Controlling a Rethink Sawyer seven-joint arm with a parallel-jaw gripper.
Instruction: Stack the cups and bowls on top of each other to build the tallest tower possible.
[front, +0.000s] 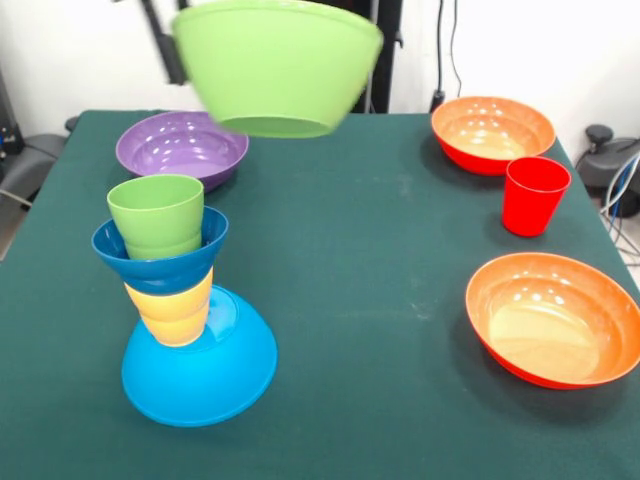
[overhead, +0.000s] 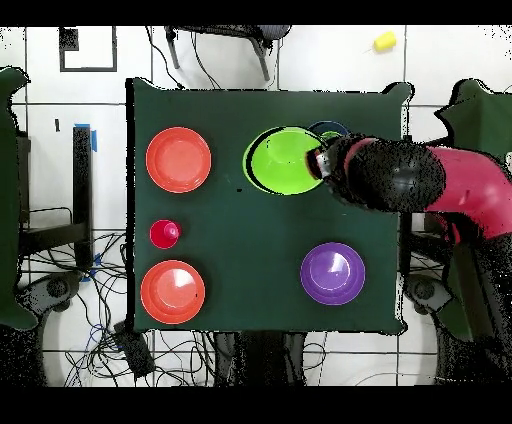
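- One green bowl (front: 277, 62) hangs in the air at the top centre of the front view, upright and slightly tilted, well above the cloth.
- Overhead, the same bowl (overhead: 283, 160) sits against the arm's end at upper centre; the arm (overhead: 440, 185) enters from the right edge.
- Gripper (overhead: 322, 163): at the bowl's right rim in the overhead view. It appears to carry the bowl, but I cannot tell how its fingers stand.
- Tower (front: 185, 310), lower left of the front view: light-blue bowl (front: 205, 375) upside down as base, yellow cup (front: 172, 310) on it, dark-blue bowl (front: 160, 258) on the cup, green cup (front: 156, 215) in that bowl.
- Overhead, the tower is mostly hidden under the green bowl and arm; only a dark-blue rim (overhead: 330, 128) and a bit of the green cup show.
- Purple bowl (front: 182, 147) stands upright behind the tower at upper left; overhead it (overhead: 332, 272) is at lower right.
- Two orange bowls at the right of the front view, one far (front: 492, 133), one near (front: 553, 318); the red cup (front: 534, 195) stands between them.
- Surface: table (front: 360, 300) under a dark-green cloth, faintly scuffed.
- Room: white wall behind; overhead, pale tiled floor (overhead: 330, 60), loose cables at lower left, a small yellow object (overhead: 384, 41) at top right.
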